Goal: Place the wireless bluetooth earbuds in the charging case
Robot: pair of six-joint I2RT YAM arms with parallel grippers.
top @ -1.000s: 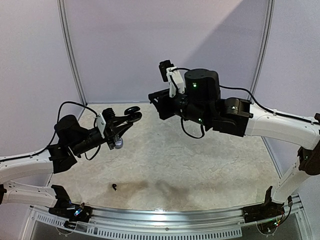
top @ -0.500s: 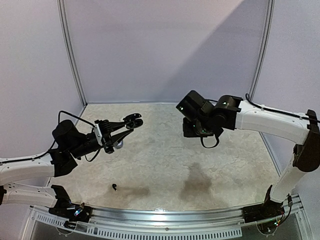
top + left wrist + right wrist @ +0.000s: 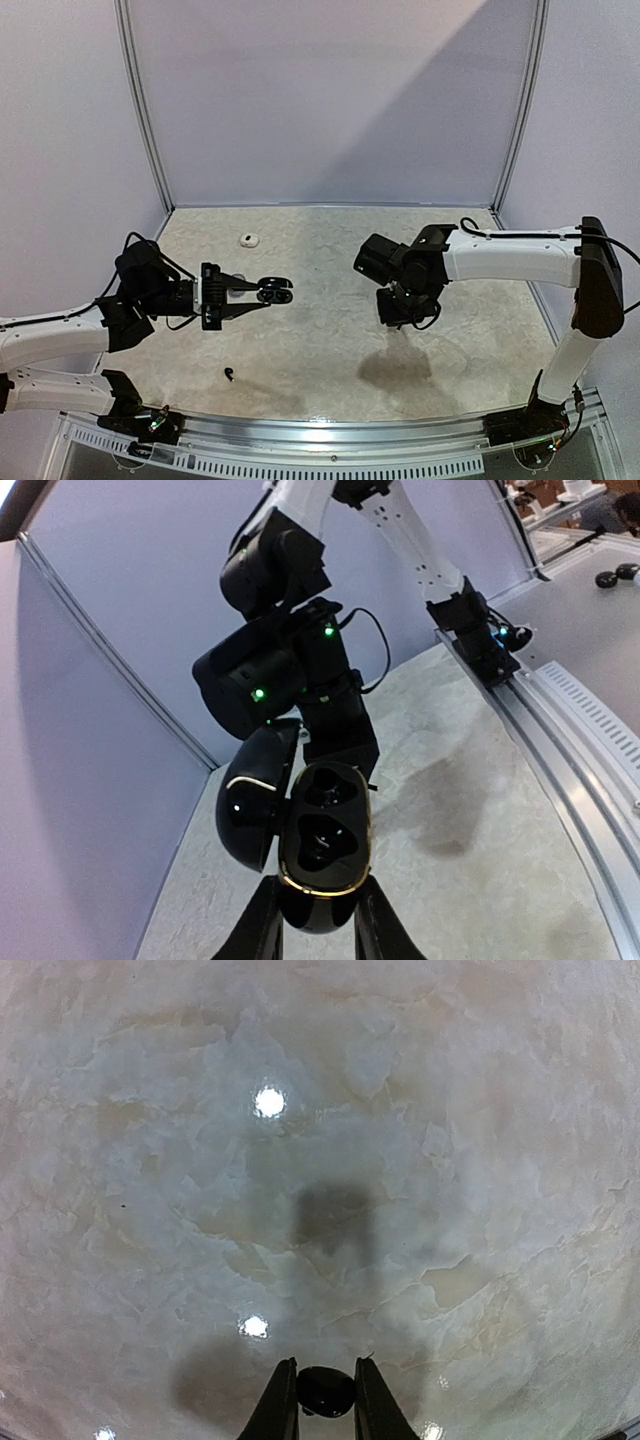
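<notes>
The marbled beige table (image 3: 330, 350) fills the floor of the booth, with pale walls on three sides; the right arm (image 3: 500, 255) reaches in from the right with its wrist bent downwards, and the left arm (image 3: 60, 335) stretches in low from the left, lying nearly level.

The left gripper (image 3: 318, 920) is clamped on the charging case (image 3: 322, 840), one finger on each side of its lower end; the case is black with a gold rim and is held clear of the table, just left of the centre in the top view, well apart from the right arm; its lid (image 3: 252, 805) stands open, hinged to one side, and both wells look dark, though I cannot tell for sure whether anything sits in them.

The right gripper (image 3: 324, 1375) points straight down above the table, its shadow lying on the surface below; its fingers pinch a held earbud (image 3: 326, 1392), a small glossy black thing of which only a rounded body shows between the tips.

A loose earbud (image 3: 230, 375), black and tiny, lies on the table near the front edge, below the left gripper in the top view and touched by nothing; a white speck (image 3: 247, 239) rests near the back wall on the left side, too small to tell what it is.
</notes>
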